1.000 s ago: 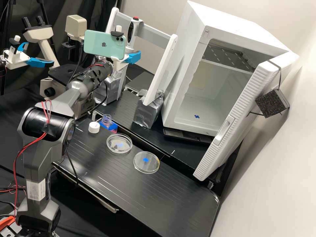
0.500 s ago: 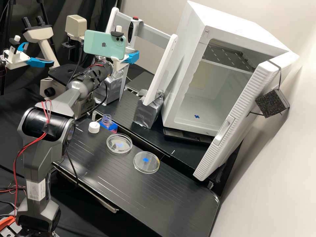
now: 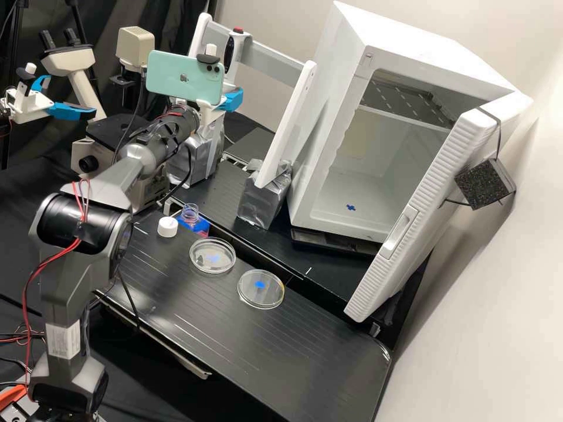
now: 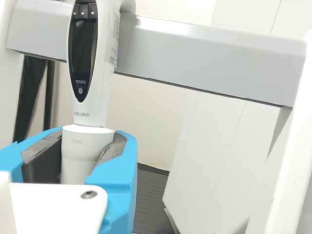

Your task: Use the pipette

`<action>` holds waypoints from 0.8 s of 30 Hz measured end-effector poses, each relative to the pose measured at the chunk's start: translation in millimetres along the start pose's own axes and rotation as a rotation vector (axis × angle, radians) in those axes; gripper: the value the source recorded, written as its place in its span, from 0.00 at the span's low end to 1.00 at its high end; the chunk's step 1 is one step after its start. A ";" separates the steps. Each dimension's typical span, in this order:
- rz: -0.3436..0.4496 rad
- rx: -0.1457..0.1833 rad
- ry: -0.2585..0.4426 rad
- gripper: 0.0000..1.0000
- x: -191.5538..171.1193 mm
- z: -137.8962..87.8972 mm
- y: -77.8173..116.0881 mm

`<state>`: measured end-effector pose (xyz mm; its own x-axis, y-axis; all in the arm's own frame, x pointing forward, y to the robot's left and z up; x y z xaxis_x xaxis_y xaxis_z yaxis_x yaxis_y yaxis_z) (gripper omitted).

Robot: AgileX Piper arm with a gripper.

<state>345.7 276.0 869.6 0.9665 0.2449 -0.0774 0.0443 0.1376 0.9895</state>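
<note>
The pipette (image 4: 88, 105) stands nearly upright between the fingers (image 4: 122, 168), pinched around its lower body, its long axis crossing theirs and its upper end rising above them. The crossbar (image 4: 209, 54) runs just beyond; clearing it likely calls for an upright, unhurried carry.

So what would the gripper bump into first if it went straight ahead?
Past the pipette in the gripper, maybe the long grey crossbar, but depth is unclear, so it might slip underneath.

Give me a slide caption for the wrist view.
White pipette held between the blue fingers of the end effector, with a grey crossbar behind.
</note>
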 end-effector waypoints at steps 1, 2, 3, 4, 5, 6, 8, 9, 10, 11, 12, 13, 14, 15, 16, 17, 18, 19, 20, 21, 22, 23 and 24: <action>-0.004 0.004 0.000 0.00 -0.1 0.9 1.0; -0.010 0.003 0.000 0.00 -0.4 2.1 2.2; -0.007 0.003 0.001 0.00 -0.6 2.2 5.1; -0.011 0.005 0.002 0.00 -0.5 2.4 7.6; -0.008 0.005 0.005 0.00 -0.6 1.7 10.1; -0.007 0.009 0.007 0.00 -1.3 2.2 14.1; 0.004 0.011 0.010 0.00 -1.1 2.3 20.7; 0.016 0.012 0.012 0.00 -1.3 1.5 24.7; 0.024 0.010 0.012 0.00 -1.0 1.9 27.5; 0.034 0.010 0.010 0.00 -0.6 2.7 31.0; 0.046 0.015 0.011 0.00 -0.3 2.6 35.4; 0.057 0.017 0.008 0.00 -0.1 3.7 38.9; 0.065 0.023 0.007 0.00 0.1 4.3 41.8; 0.077 0.029 0.008 0.00 0.3 4.6 46.0; 0.083 0.031 0.009 0.00 -0.3 4.6 48.3; 0.085 0.047 0.006 0.00 -0.7 7.0 50.6; 0.089 0.056 0.009 0.00 -1.9 7.2 53.2; 0.085 0.065 0.012 0.00 -3.4 8.0 53.6; 0.087 0.075 0.014 0.00 -5.5 9.3 54.9; 0.089 0.087 0.017 0.00 -8.8 10.5 56.3; 0.090 0.101 0.021 0.00 -11.9 11.9 57.3; 0.089 0.112 0.024 0.00 -15.6 12.9 57.8; 0.084 0.125 0.024 0.00 -21.1 15.7 57.5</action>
<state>331.8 263.7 930.0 0.9620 0.2732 0.0050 -0.0040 -0.0041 1.0000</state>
